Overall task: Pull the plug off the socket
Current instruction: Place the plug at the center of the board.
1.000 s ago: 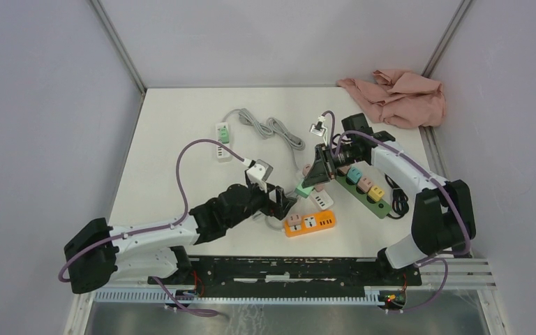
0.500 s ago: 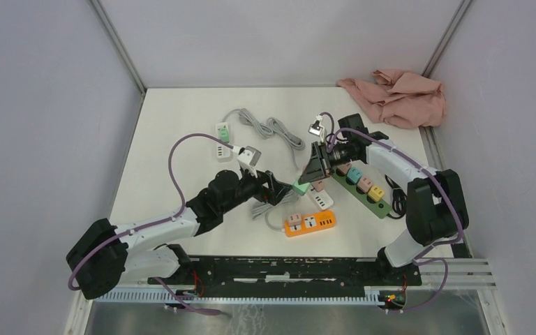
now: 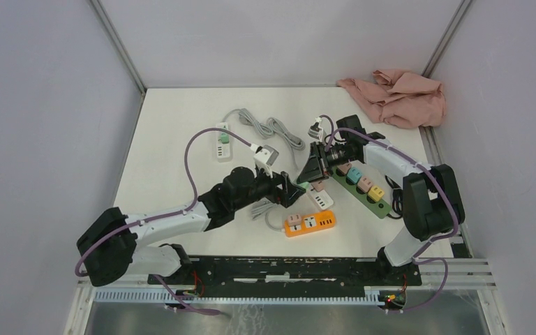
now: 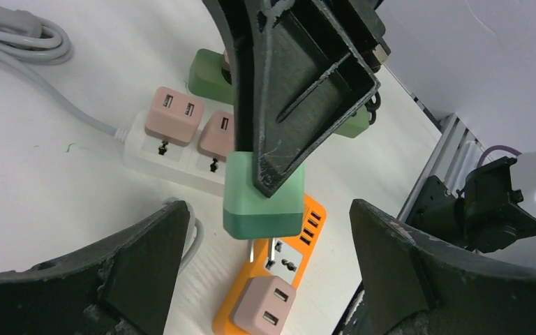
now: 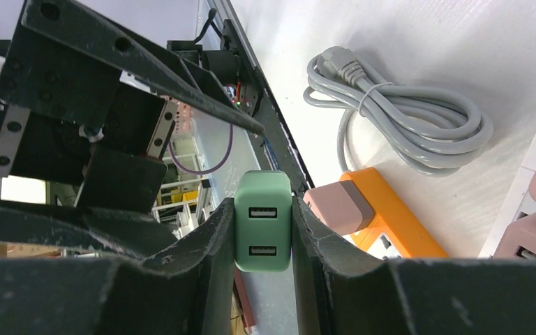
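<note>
Right gripper (image 3: pixel 306 183) is clamped on the small mint-green cube-shaped USB charger plug (image 3: pixel 301 186) in the middle of the overhead frame. From where I stand the plug hangs free above the table, just left of the white plastic power strip (image 3: pixel 320 199) and above the orange power strip (image 3: pixel 310 223). Left gripper (image 3: pixel 292 190) sits spread wide just beside it, holding nothing. The two sets of black fingers are very near each other, and I'd worry about a bump if either arm moves in carelessly.

From the left wrist, the plug is dead centre, pinched at its upper half by the right arm's black fingers (image 4: pixel 300 105). Its metal prongs (image 4: pixel 251 251) show bare underneath, out of any socket, so the pull itself looks done to me. The left arm's own fingers (image 4: pixel 139 272) fill the lower corners, well apart. If they close now they could catch the plug's lower end and the right fingertip together. That might twist the plug out of the pinch and drop it onto the orange strip and its dusty-pink adapter (image 4: pixel 262 310) below.

From the right wrist, the plug sits low centre, squeezed by its two sides with the USB ports facing the camera. It looks like smooth plastic held by friction alone, so a jolt could slide it out. A coiled grey cable (image 5: pixel 398 118) lies upper right, apart from the arms.
</note>
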Available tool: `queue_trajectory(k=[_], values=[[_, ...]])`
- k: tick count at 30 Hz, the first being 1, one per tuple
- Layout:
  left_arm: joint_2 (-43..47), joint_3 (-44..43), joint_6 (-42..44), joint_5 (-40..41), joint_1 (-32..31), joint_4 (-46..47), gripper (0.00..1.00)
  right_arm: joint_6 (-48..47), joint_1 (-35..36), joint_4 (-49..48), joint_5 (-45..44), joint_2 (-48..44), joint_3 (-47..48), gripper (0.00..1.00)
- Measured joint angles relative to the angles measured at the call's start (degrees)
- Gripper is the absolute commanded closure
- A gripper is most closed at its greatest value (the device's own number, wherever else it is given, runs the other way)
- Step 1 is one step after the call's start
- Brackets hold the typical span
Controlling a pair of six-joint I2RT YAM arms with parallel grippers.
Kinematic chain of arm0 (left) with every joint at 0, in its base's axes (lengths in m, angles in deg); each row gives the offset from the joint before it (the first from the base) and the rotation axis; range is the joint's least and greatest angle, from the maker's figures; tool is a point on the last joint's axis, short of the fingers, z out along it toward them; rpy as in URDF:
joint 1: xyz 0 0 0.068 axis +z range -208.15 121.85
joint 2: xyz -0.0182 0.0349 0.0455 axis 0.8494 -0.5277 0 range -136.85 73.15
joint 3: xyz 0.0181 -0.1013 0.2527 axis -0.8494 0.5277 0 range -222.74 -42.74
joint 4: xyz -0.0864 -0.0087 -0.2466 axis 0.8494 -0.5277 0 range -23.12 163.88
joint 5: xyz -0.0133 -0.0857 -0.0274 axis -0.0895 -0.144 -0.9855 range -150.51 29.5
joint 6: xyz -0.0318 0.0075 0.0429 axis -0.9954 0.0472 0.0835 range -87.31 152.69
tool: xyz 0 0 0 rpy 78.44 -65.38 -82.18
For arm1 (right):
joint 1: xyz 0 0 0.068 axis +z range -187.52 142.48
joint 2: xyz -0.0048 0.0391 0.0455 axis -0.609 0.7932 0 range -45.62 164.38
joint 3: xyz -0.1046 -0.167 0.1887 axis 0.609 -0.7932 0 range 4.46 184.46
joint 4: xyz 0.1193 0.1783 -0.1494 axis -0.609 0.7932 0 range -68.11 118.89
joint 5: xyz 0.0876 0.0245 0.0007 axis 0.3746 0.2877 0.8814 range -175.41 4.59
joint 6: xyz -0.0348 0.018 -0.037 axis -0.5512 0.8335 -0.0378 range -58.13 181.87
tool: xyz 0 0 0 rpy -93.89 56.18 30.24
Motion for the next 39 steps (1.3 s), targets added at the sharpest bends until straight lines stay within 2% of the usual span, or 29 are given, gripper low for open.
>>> queue_trajectory(k=[4, 10, 13, 19, 22, 26, 28, 30, 36, 39], values=[[-2.8, -3.39, 0.09, 3.54, -2.32, -3.74, 0.11, 0.31, -0.02, -0.02, 0.0, 0.0, 0.0, 0.93], [-6.23, -8.37, 1.36, 9.42, -4.87, -10.64, 0.24, 0.66, -0.04, -0.02, 0.0, 0.11, 0.0, 0.89], [-7.28, -9.46, 1.42, 9.7, -5.18, -12.31, 0.4, 0.74, -0.04, -0.02, 0.0, 0.2, 0.0, 0.85], [-8.59, -10.32, 1.79, 9.51, -5.44, -12.81, 0.8, 0.83, -0.09, -0.44, -0.48, 0.59, 0.0, 0.79], [-8.59, -10.32, 2.05, 9.6, -5.42, -12.98, 0.95, 0.85, -0.09, -0.48, -0.42, 0.68, 0.0, 0.65], [-8.26, -10.08, 2.1, 9.77, -5.42, -12.94, 0.97, -0.26, -0.09, 0.07, -0.26, 0.68, 0.04, 0.4], [-6.82, -8.31, 2.08, 10.27, -5.35, -12.59, 0.97, -2.29, -0.11, 1.49, -0.24, 0.68, 0.28, 0.32], [-4.48, -5.46, 2.03, 10.82, -5.03, -12.31, 0.97, -4.52, -0.11, 3.3, -0.5, 0.57, 0.85, 0.28], [3.67, 4.31, 0.48, 10.93, -1.84, -11.52, 0.97, -11.28, -0.11, 7.91, -1.33, -1.38, 2.51, 0.27], [9.03, 9.51, -2.21, 9.88, 2.86, -10.69, 0.97, -15.02, -0.15, 9.99, -1.7, -2.29, 3.45, 0.27]])
